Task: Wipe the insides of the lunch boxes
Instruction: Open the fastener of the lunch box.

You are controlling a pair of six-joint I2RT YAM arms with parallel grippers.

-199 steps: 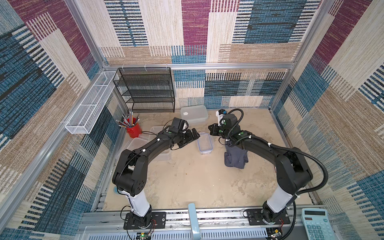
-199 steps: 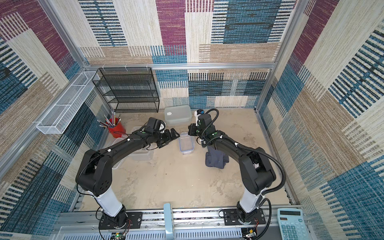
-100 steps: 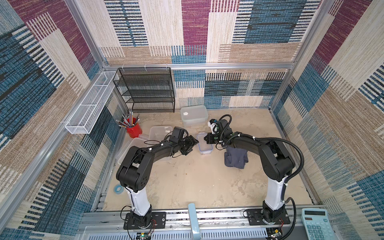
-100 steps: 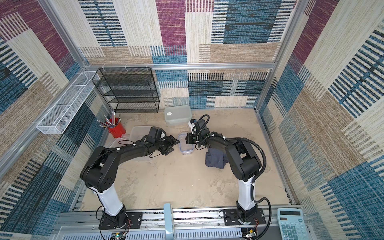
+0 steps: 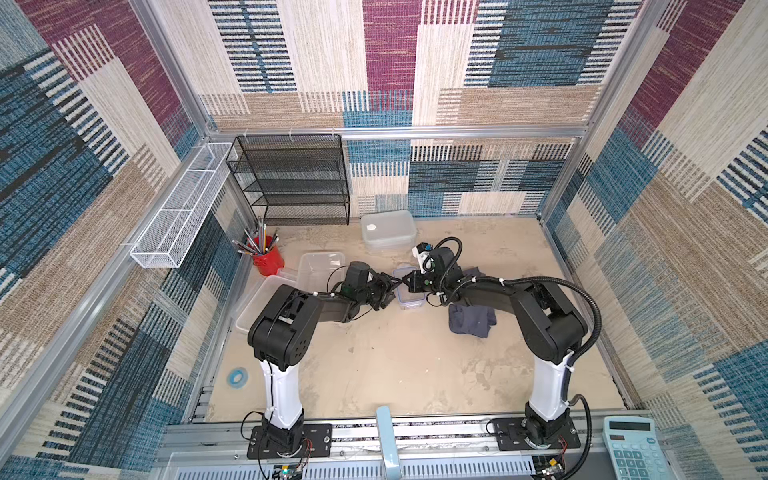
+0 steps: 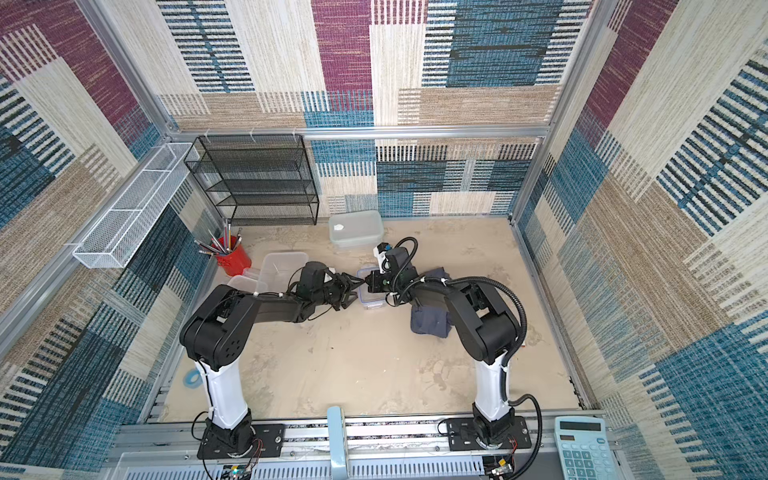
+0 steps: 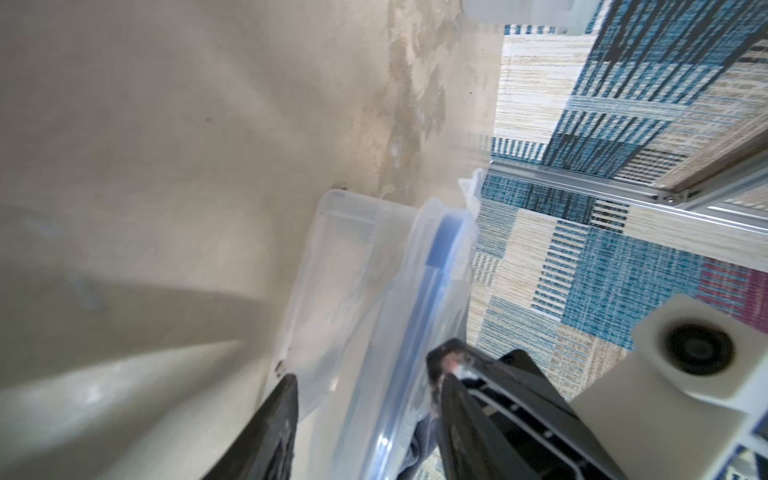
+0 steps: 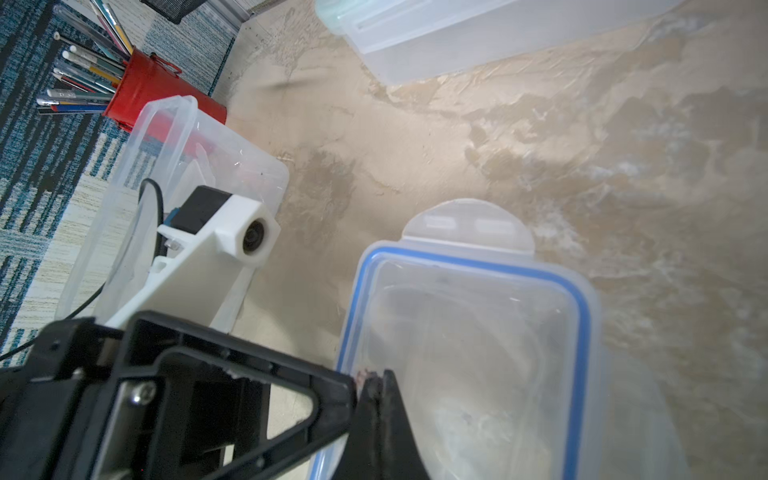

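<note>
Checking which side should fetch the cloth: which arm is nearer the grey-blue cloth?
Right. The right arm crosses over the cloth; the left arm ends beyond the small lunch box, away from it.

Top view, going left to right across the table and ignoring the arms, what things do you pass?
You pass the red pencil cup → open clear tub → small blue-rimmed lunch box → grey-blue cloth → calculator.
</note>
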